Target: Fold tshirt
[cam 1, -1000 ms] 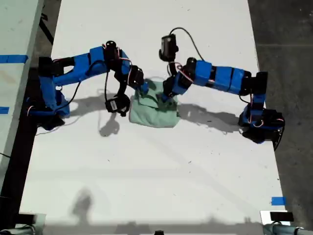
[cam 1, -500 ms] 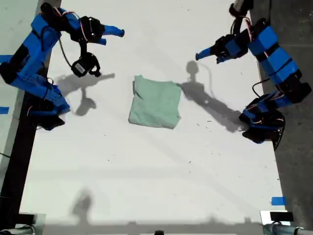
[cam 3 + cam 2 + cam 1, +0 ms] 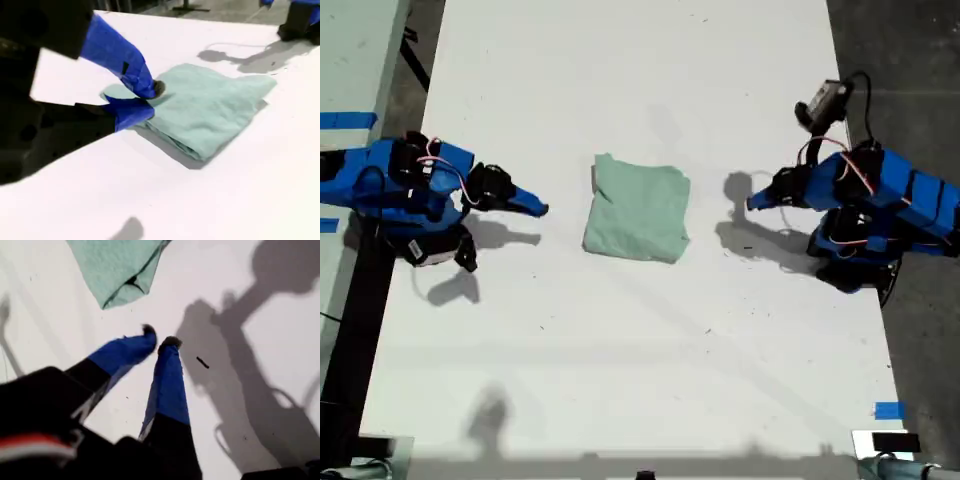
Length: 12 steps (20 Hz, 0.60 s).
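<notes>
Tshirt (image 3: 638,212): pale mint green, folded into a compact, roughly square bundle, lying flat at mid-width of the white counter (image 3: 620,350), between the two arms and clear of both. Folded layers show along one edge in the second wrist view (image 3: 210,107), and one corner enters the first wrist view (image 3: 112,267). My first tool (image 3: 753,203): at the exterior view's right, pointing toward the tshirt and set apart from it. The first wrist view shows its jaws (image 3: 160,336) with only a narrow gap between the dark tips, holding nothing, over bare counter short of the tshirt's corner. My second tool (image 3: 538,208): at the exterior view's left, also aimed at the tshirt and set apart from it. The second wrist view shows its jaws (image 3: 152,99) drawn close together and empty; I cannot tell whether a gap remains between the tips. Both arms sit low, with their shadows on the counter beside them.
</notes>
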{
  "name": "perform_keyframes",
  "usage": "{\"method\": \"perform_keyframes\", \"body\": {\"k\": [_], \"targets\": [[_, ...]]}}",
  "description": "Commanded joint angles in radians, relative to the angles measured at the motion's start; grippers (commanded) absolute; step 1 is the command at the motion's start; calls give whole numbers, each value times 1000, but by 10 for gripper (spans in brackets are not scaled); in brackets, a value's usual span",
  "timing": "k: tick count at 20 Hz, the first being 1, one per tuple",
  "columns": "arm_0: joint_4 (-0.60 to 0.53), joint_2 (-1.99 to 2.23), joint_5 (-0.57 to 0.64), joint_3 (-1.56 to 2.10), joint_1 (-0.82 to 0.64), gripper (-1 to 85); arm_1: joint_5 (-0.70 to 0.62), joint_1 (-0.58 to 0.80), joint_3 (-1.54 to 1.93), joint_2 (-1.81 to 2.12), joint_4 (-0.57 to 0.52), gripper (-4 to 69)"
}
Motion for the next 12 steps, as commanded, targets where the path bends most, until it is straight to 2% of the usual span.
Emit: {"method": "perform_keyframes", "body": {"k": [1,3,4,5,6,8,10,11,12], "targets": [[-91,163,-144,183,109,1,147,-132,195,144,-81,-15],[-120,262,-187,299,129,1,213,-163,344,284,-74,-15],[-140,408,-187,394,130,1,227,-166,417,405,-35,-15],[-40,546,-207,402,121,1,222,-173,463,535,34,-12],[97,650,-221,396,107,1,244,-190,463,545,31,-12],[115,646,-186,396,97,32,336,-199,463,549,29,-6],[115,646,-184,394,132,93,354,-216,471,581,5,16],[120,646,-158,394,140,106,308,-201,471,583,9,20],[137,646,-87,394,140,113,152,-195,471,583,9,25]]}}
